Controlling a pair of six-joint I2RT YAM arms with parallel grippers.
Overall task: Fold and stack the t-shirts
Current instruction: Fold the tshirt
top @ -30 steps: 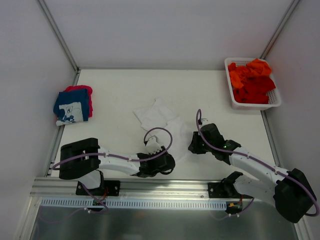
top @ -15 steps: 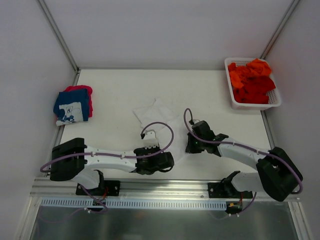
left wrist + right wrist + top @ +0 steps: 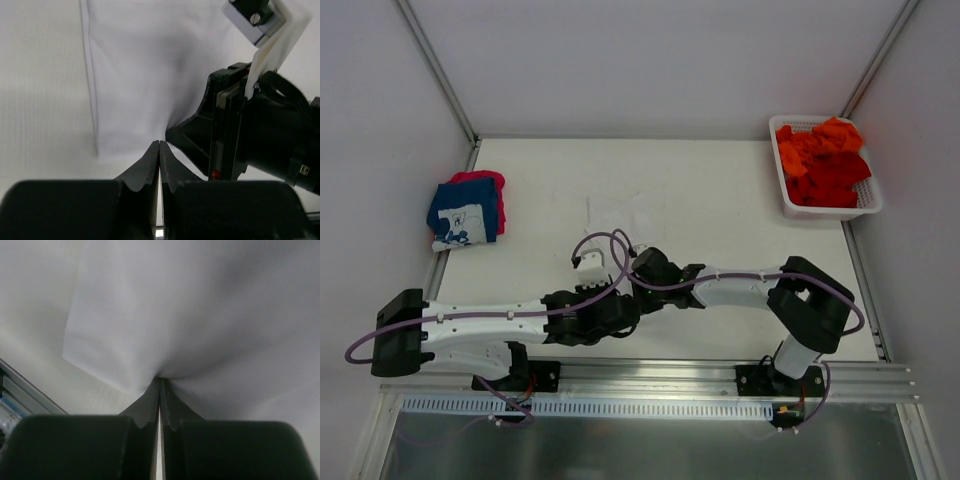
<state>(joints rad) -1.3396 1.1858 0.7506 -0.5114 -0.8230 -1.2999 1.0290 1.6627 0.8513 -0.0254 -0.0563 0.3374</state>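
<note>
Looking down on the pale white table (image 3: 720, 190), two grippers meet near six o'clock, just beside each other, both at a plain white cloth t-shirt (image 3: 145, 75). The shirt is hard to pick out from overhead against the tabletop, and it spreads away from them toward twelve o'clock. The left gripper (image 3: 159, 145) has its two dark fingers pressed together above the shirt's near edge, with no fabric puckering into the tips, so it is not pinching cloth. The right gripper (image 3: 160, 382) is clamped on the cloth, soft folds fanning out from its closed tips. Holding the edge at one point probably lets the sheet be carried over for a fold. At nine o'clock, by the left rail, a folded navy t-shirt with white print (image 3: 465, 212) lies on a folded pink-red t-shirt (image 3: 492, 180). This looks like the finished stack, kept well apart from the working area and the likely home for the white one. At two o'clock a white plastic lattice basket (image 3: 830, 212) holds crumpled orange and red t-shirts (image 3: 825, 160), apparently waiting their turn.
</note>
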